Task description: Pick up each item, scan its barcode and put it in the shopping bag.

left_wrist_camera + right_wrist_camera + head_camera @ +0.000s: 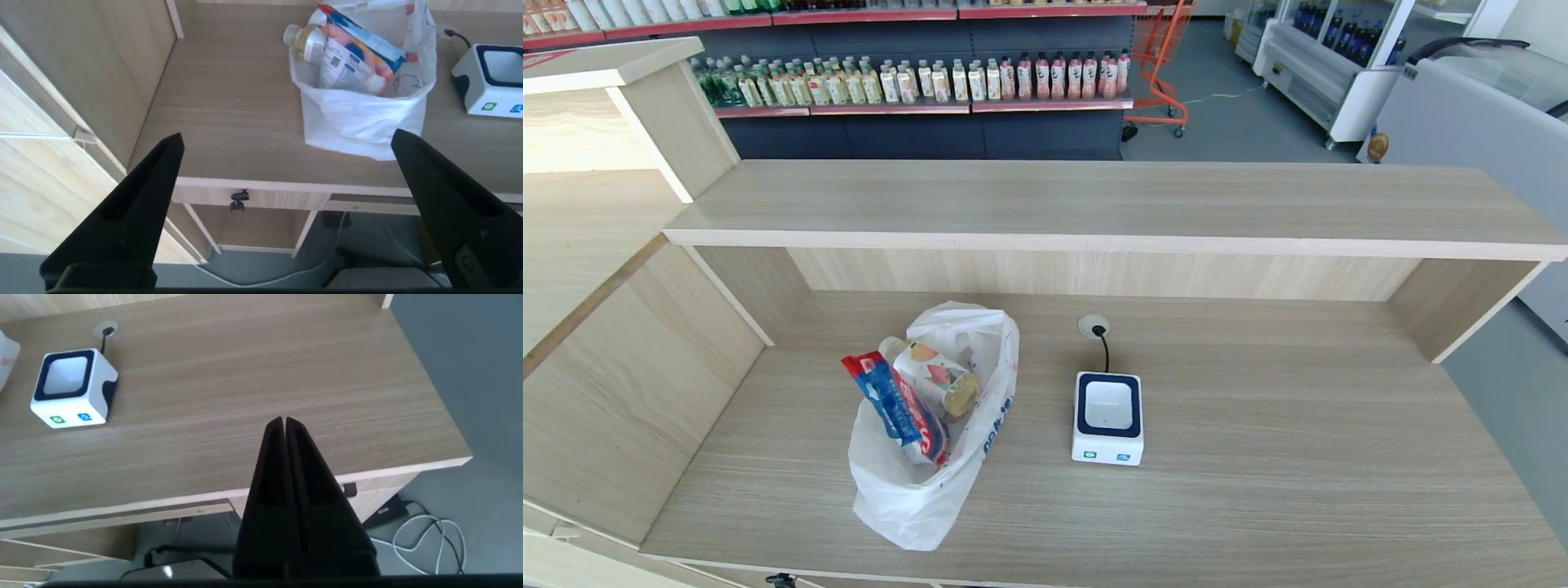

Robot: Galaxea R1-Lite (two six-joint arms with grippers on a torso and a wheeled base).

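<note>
Left gripper (288, 139), seen from its own wrist camera, stood wide open. Its two black fingers (135, 216) were spread well apart and held nothing. It hung by the front edge of the table (1298, 457), at about 7 o'clock from the shopping bag (907, 506). Right gripper (283, 429) was closed, its fingers pressed flat together with nothing between them. It hung by the same front edge, at about 5 o'clock from the scanner (1107, 418).

On the table, the white plastic shopping bag lay at 9 o'clock from the scanner, near it but not touching. Its mouth was open upward. Two items rested inside, both partly sticking out of the mouth: a tilted bottle (939, 377) and, touching it at its 8 o'clock side, a red-and-blue packet (894, 404).

The scanner was a white box with a dark blue frame around a pale window. A black cable (1104, 351) ran from its far side to a round grommet (1094, 326) at 12 o'clock.

A raised wooden ledge (1094, 200) bordered the table at 12 o'clock. Beyond the ledge were shelves (915, 104) lined with bottles, an orange cart (1164, 61) at 1 o'clock and freezers (1347, 73) at 2 o'clock.
</note>
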